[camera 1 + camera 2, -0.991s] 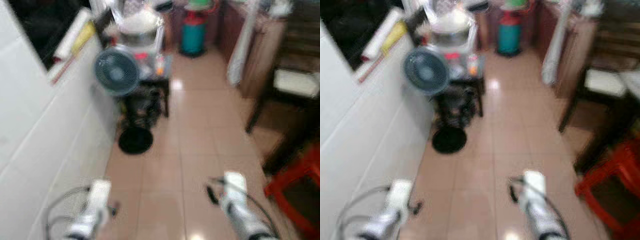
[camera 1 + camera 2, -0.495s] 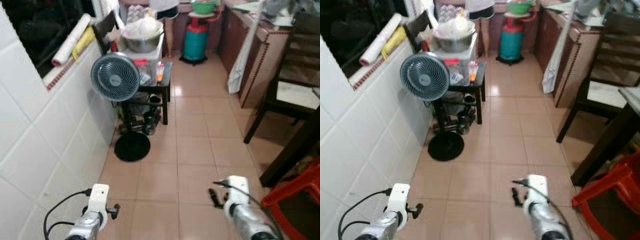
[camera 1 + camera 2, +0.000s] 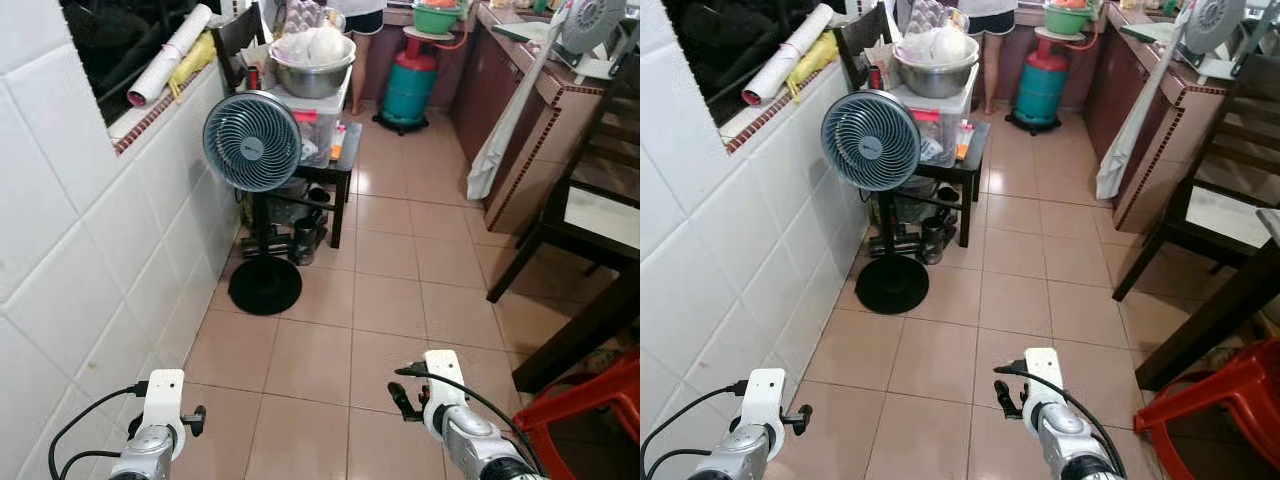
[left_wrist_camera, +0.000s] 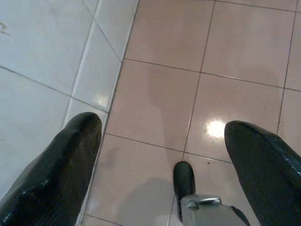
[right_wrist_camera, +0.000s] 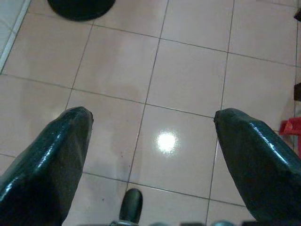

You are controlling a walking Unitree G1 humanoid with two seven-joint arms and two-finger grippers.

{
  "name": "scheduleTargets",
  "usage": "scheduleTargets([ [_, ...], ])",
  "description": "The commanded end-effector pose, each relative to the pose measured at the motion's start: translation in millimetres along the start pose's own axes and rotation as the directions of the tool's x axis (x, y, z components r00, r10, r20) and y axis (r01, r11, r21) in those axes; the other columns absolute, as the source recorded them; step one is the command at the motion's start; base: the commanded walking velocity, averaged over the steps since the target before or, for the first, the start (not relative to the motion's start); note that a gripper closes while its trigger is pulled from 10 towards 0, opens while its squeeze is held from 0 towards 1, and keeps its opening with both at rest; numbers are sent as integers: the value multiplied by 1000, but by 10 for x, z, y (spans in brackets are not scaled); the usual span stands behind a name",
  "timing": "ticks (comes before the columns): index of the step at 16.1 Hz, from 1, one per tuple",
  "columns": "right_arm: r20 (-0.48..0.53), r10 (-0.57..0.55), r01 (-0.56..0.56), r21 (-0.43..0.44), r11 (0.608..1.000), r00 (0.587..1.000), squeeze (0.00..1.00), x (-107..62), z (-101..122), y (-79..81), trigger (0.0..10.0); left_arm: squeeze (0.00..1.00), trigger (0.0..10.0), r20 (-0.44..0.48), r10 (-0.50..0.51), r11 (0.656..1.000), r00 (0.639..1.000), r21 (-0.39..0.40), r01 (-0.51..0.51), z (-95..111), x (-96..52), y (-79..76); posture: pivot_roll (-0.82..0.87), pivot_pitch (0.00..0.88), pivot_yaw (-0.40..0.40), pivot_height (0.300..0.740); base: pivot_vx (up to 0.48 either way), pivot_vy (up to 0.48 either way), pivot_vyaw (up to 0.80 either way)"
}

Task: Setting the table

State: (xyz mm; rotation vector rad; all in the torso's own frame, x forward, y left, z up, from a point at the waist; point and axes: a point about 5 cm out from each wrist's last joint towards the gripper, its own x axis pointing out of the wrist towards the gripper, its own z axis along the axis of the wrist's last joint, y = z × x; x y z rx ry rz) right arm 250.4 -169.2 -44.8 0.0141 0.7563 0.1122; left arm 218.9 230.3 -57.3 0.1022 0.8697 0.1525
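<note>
So the robot's standing in a narrow kitchen passage with pinkish-tan glossy floor tiles (image 3: 390, 300), both silver arms down low in front of it. The left tool (image 4: 164, 155) has its two black fingers spread wide over the spot where the floor meets the white tiled wall (image 3: 90, 230), holding nothing. The right tool (image 5: 150, 141) is spread wide too, empty, hanging over bare floor with a light glare on the tile between its fingers. Ahead on the robot's left there's a grey-blue round pedestal fan (image 3: 252, 141) on a black disc base (image 3: 265, 285), right up against the wall. Just behind the fan is a small dark side desk (image 3: 335, 170) carrying a clear plastic storage box (image 3: 318, 120) with a big steel mixing bowl (image 3: 312, 75) on top, full of something white. That bowl is the nearest thing to tableware I can spot, and it's well apart from both tools. A rolled white paper tube (image 3: 170, 55) lies on the window ledge. Further back stands a teal gas cylinder (image 3: 412, 88) with a green bowl (image 3: 436, 18) above it, and somebody's legs (image 3: 357, 60) beside it. On the right there's a dark wooden chair (image 3: 590, 210), a brown cabinet (image 3: 510, 130), and a red plastic stool (image 3: 590, 415) near the right arm.
</note>
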Motion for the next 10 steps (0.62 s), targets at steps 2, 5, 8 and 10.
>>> scheduleTargets([
  [2,1,-9,9,9,1000,1000,0,5,17,-3,10000,0,10000,2,-15,999,1000,46,14,12,0,17,-44,0,-43,740,0,0,0],
  [5,-22,-51,53,62,997,998,0,-27,-100,-60,10000,0,10000,13,-41,997,999,61,40,77,11,-21,-53,0,-22,740,0,0,0],
  [8,-34,-78,81,113,990,996,0,-41,-146,-89,10000,0,10000,17,-49,997,999,68,48,91,13,-47,-62,0,-13,740,0,0,0],
  [10,-43,-86,90,128,988,995,0,-54,-182,-113,10000,0,10000,14,-55,996,998,74,53,86,14,-74,-62,0,-9,740,0,0,0],
])
